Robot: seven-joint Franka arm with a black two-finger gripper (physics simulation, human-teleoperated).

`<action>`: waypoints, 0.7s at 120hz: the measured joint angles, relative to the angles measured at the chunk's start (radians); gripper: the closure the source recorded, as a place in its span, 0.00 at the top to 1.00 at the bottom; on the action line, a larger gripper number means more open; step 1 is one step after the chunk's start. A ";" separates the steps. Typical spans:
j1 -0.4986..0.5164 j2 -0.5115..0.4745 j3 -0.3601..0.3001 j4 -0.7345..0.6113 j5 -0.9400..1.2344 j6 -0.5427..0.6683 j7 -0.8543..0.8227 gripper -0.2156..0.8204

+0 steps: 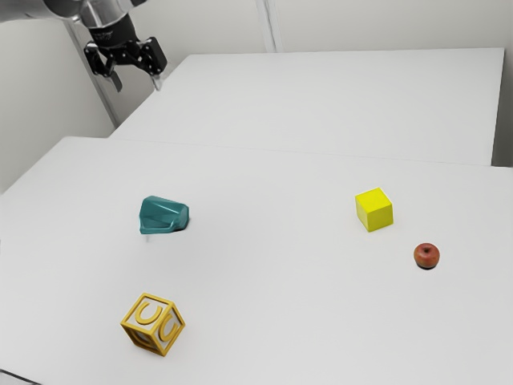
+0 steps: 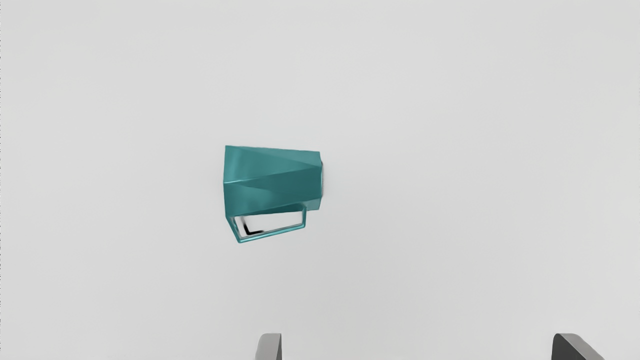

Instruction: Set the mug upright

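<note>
Nearest in the exterior view, a thin dark line [image 1: 20, 377] crosses the lower left corner, by a smooth, matte white table [image 1: 264, 321]. Next comes a cube-shaped toy block with golden-yellow raised edges and paler recessed faces [image 1: 152, 324], a raised letter C readable on its top and another on a side face. Beyond it, toward the exterior view's left, the glossy teal faceted mug [image 1: 163, 216] lies on its side on the table, well apart from the block. Its flat, angled planes taper from a wider end, at the exterior view's left, to a narrower one; its angular, thin-barred handle lies on the side nearer the gripper's fingertips in the wrist view, with a dark bent mark seen through the loop. Over at the exterior view's right sit a small, rounded reddish-brown apple [image 1: 426, 257] with a dark dimple on top and, just past it, a plain bright yellow cube [image 1: 374, 210]. The black two-finger gripper [image 1: 137, 83] hangs above table height, well apart from the mug, its fingers spread wide. Farther back stretches another flat white surface [image 1: 321, 104], before pale walls [image 1: 385, 24].
</note>
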 joint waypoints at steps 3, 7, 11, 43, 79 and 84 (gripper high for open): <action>-0.004 -0.008 0.003 -0.006 0.000 -0.005 0.003 0.78; -0.009 -0.015 0.005 -0.013 -0.002 -0.011 0.006 0.78; -0.016 -0.021 0.006 -0.017 -0.004 -0.016 0.009 0.78; 0.062 -0.245 0.059 -0.428 -0.106 0.038 0.060 0.77; 0.454 0.120 0.174 -0.473 -0.671 0.138 0.381 0.78; 0.439 0.205 0.187 -0.455 -0.773 0.147 0.444 0.78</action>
